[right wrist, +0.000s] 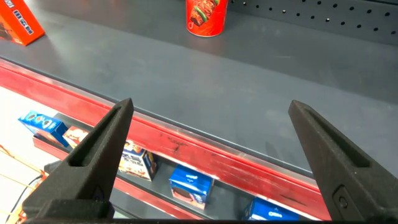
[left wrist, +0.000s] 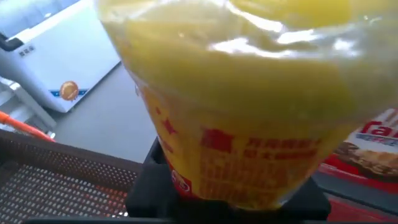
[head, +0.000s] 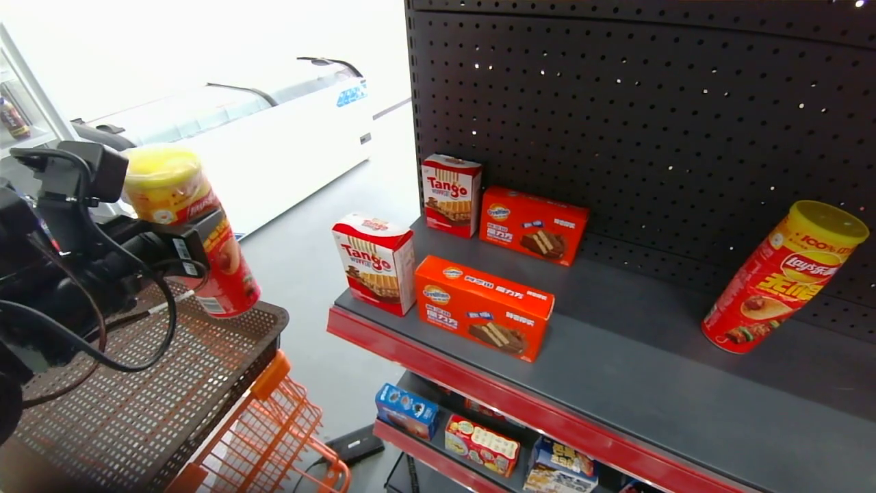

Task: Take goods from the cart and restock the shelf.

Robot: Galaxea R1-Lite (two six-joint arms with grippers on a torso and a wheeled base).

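Holding a chip can [head: 179, 205] around its middle, the left gripper [head: 197, 241] sits at the middle left of the head view, jaws clamped on the can's sides. The can is yellow-lidded and red lower down, tilted with its lid toward the upper left. It hangs over the far corner of the cart [head: 137, 411]'s brown mesh tray; its base seems clear of the mesh, but the angle makes that hard to confirm. In the left wrist view the can's lid end [left wrist: 249, 93] is right up against the lens, with dark fingers [left wrist: 155, 186] below it.

The right gripper [right wrist: 211, 162] is spread wide with nothing between its fingers [right wrist: 93, 168], hovering above the front edge of the shelf [head: 650, 356].

A second chip can [head: 780, 277] stands at the right of the frame, near the pegboard [head: 616, 103]. Two wafer boxes [head: 375, 263] and two orange boxes [head: 482, 308] sit at centre frame in two rows. The lower shelf [head: 417, 435] holds small packs. A white freezer [head: 274, 137] is at the upper left.
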